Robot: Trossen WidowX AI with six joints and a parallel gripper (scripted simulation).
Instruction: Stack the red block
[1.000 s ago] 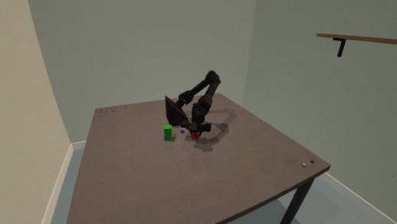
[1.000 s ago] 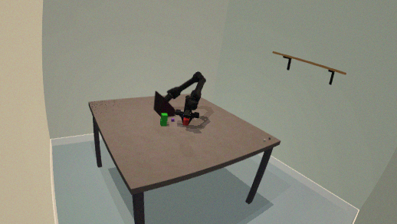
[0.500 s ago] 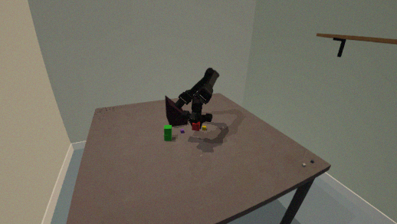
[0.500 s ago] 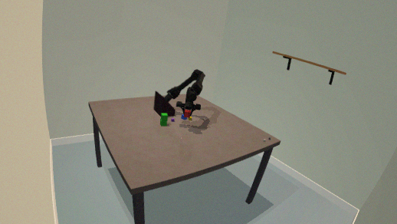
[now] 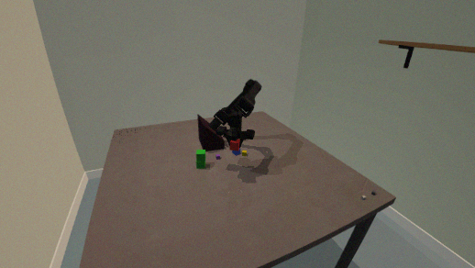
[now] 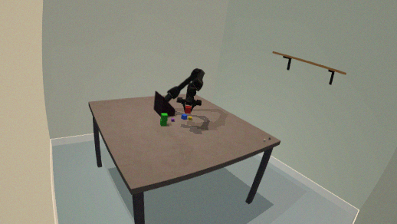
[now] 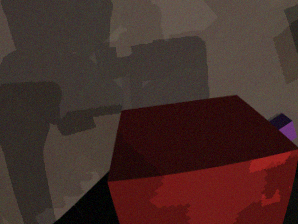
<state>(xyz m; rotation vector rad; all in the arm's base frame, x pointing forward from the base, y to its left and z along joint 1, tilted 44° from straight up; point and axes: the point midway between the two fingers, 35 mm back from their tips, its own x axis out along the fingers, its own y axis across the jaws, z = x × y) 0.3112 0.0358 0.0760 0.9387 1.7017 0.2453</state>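
Aloft, fingers [image 6: 188, 108] round red block [image 6: 188, 110]

Room and furnishings: corner setting, one table, one wall shelf.
Brown table [image 6: 161, 161] on dark legs stands on a grey-blue floor [image 6: 88, 192] with pale skirting; grey-green walls [image 6: 115, 46]; wooden shelf [image 6: 309, 63] on two black brackets; shadows fall across the tabletop.

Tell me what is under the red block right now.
The red block, gripped in the gripper, hangs in the air above the table. Below it lie a blue block and a yellow block. The wrist view shows shadowed tabletop and a bit of a purple object beyond the block.
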